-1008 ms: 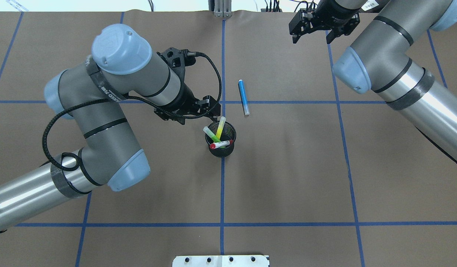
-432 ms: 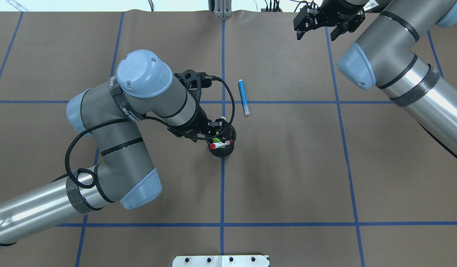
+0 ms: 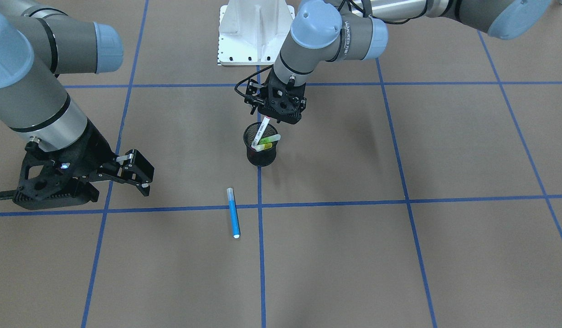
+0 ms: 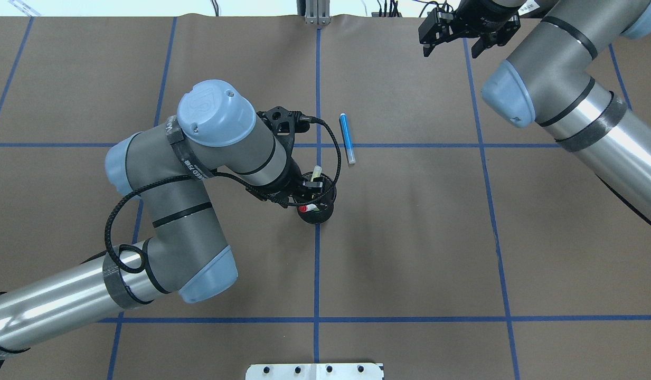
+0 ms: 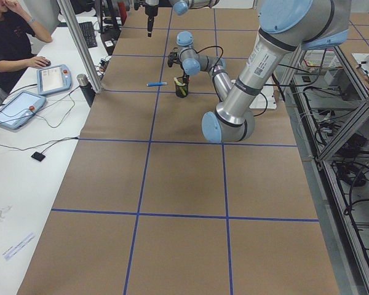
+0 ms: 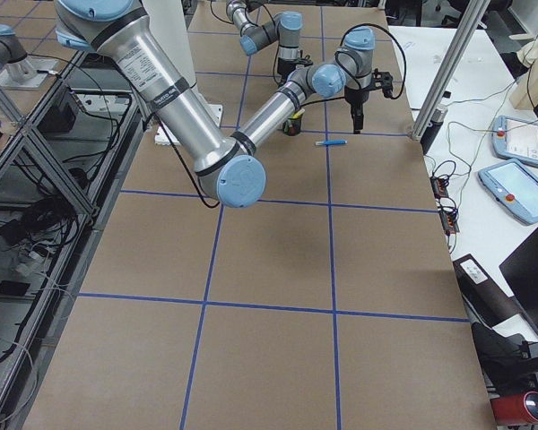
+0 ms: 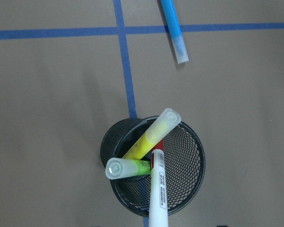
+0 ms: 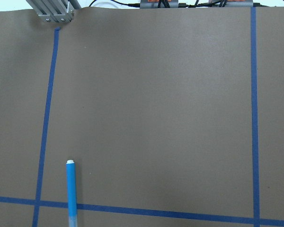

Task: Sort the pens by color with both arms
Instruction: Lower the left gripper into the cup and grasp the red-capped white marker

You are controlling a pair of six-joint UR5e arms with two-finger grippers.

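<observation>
Overhead exterior view showed the left gripper (image 4: 314,185) low over the black mesh cup (image 4: 320,215); whether its fingers stood apart or clamped could not be told. The cup held the yellow pen (image 7: 154,135), the lime green pen (image 7: 128,168) and the white red-capped pen (image 7: 158,189), all leaning. The blue pen (image 4: 347,138) lay flat on the worktop (image 4: 409,237) just beyond the cup. The right gripper (image 4: 451,50) hung well apart near the far edge, fingers spread.
</observation>
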